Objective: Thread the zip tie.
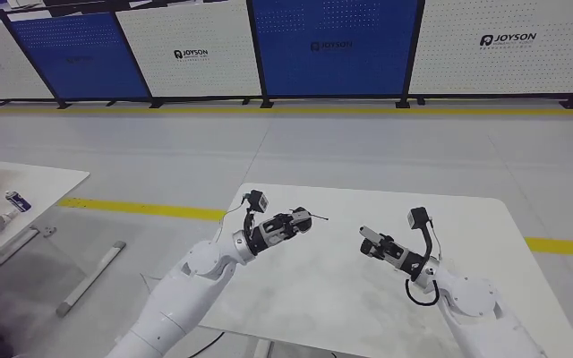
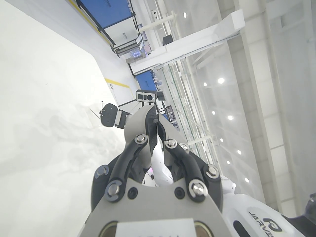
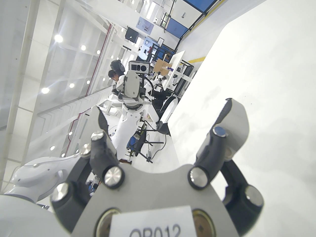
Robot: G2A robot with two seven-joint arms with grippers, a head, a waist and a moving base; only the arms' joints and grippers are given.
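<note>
the left gripper is clenched on a thin black plastic zip tie above the white table. the right gripper, also above the table, gapes empty. the tie looks light, springy and slippery, so it is best pinched near its tail.

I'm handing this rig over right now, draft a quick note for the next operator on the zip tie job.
Grippers: the left gripper is shut on the zip tie, held above the table, free end pointing toward the right gripper, which is open, empty and apart from the tie.
Done: tie in hand, off the table.
To do: thread the end through the head; not visibly done.
</note>
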